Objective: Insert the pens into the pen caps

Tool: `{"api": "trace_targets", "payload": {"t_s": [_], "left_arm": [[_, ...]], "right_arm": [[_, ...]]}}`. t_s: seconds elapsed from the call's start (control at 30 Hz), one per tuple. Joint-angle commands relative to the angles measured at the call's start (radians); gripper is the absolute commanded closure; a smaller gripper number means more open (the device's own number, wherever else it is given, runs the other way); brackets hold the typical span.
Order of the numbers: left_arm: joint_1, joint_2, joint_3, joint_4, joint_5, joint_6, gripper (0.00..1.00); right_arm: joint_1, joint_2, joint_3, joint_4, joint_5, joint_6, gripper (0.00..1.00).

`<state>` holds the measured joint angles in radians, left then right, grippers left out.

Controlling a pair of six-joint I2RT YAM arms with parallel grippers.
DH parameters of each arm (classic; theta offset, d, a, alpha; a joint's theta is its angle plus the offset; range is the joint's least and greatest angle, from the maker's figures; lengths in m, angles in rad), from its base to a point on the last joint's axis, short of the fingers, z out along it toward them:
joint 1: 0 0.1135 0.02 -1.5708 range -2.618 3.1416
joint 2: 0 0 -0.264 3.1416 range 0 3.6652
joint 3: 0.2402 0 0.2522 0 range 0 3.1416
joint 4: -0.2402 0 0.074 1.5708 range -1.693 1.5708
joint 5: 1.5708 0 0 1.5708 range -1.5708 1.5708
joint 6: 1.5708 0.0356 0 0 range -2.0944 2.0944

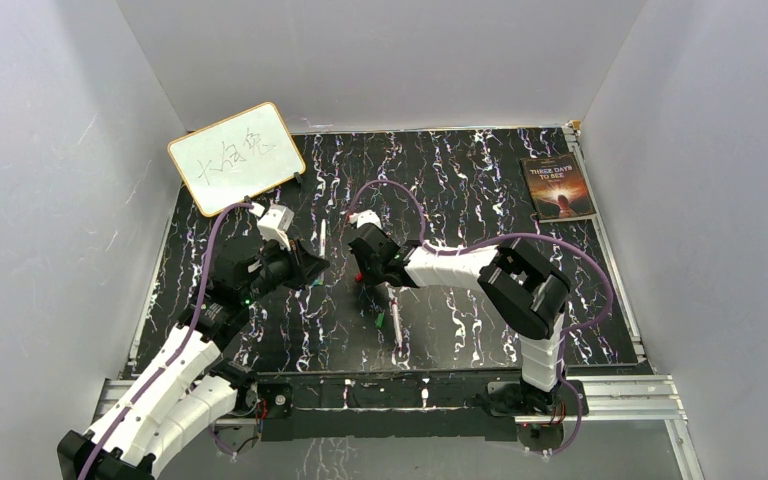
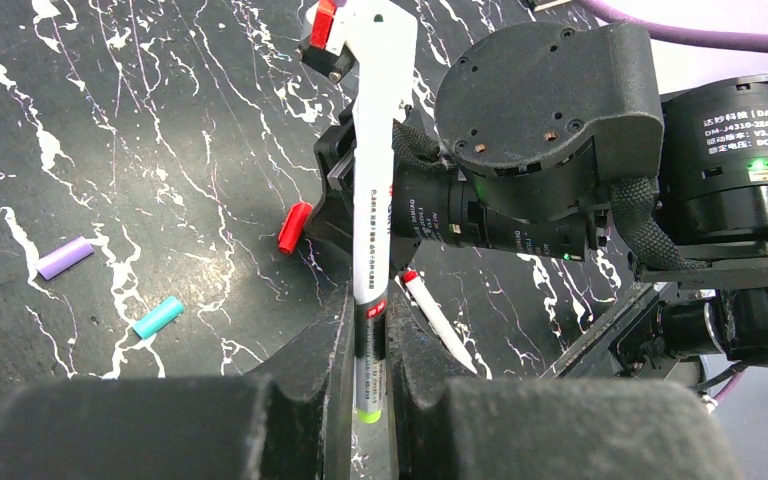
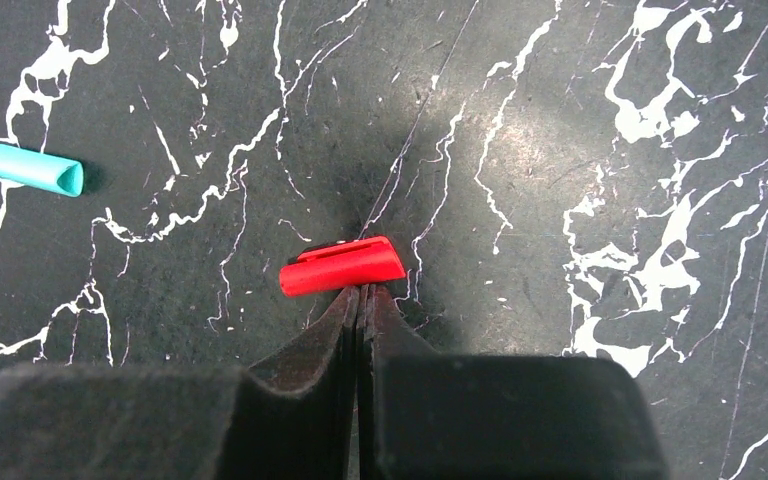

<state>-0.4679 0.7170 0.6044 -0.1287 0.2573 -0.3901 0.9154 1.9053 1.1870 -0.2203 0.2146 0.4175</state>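
Currently left gripper [image 2: 368, 325] pinching green-tipped pen [image 2: 372, 200] near its tip end, barrel projecting toward far side of table. Right gripper fingers pressed together, tips touching red cap [image 3: 342, 266] near middle of table [image 1: 480, 180] — whether cap is actually gripped cannot be told. Teal cap [image 3: 30, 168] and purple cap [image 2: 65, 257] lying loose on table, near each other, not touching. Red-tipped pen [image 2: 440, 322] lying flat beneath right arm — untouched.
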Motion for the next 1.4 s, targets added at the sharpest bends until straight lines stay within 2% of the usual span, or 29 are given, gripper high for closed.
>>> {"api": "trace_targets", "payload": {"t_s": [0.0,0.23,0.27,0.43,0.53,0.9,1.07,1.23,1.37], "left_arm": [[0.002,-0.003,0.001,0.007,0.002,0.01,1.0],[0.002,-0.013,0.001,0.002,0.004,0.008,1.0],[0.002,-0.016,-0.001,0.004,0.002,0.007,1.0],[0.002,-0.021,-0.003,0.009,-0.004,0.004,1.0],[0.002,-0.02,-0.002,0.011,-0.005,0.002,1.0],[0.002,-0.029,-0.001,0.008,-0.001,-0.001,1.0],[0.002,-0.041,0.002,-0.007,-0.011,0.003,1.0],[0.002,-0.023,0.011,-0.027,-0.038,0.01,1.0],[0.001,0.003,0.019,-0.042,-0.054,0.013,1.0]], "right_arm": [[-0.001,-0.036,0.04,0.033,0.051,0.03,1.0],[0.0,-0.054,0.06,0.007,0.098,0.101,1.0],[0.0,-0.063,0.057,0.006,0.11,0.113,0.96],[0.0,-0.073,0.062,-0.008,0.154,0.168,0.63],[0.001,-0.054,0.081,-0.036,0.174,0.198,0.56],[0.011,0.038,0.184,-0.104,0.161,0.226,0.58],[0.014,0.046,0.179,-0.122,0.162,0.248,0.6],[0.019,0.034,0.163,-0.135,0.19,0.268,0.52],[0.019,0.046,0.168,-0.153,0.198,0.276,0.52]]}}
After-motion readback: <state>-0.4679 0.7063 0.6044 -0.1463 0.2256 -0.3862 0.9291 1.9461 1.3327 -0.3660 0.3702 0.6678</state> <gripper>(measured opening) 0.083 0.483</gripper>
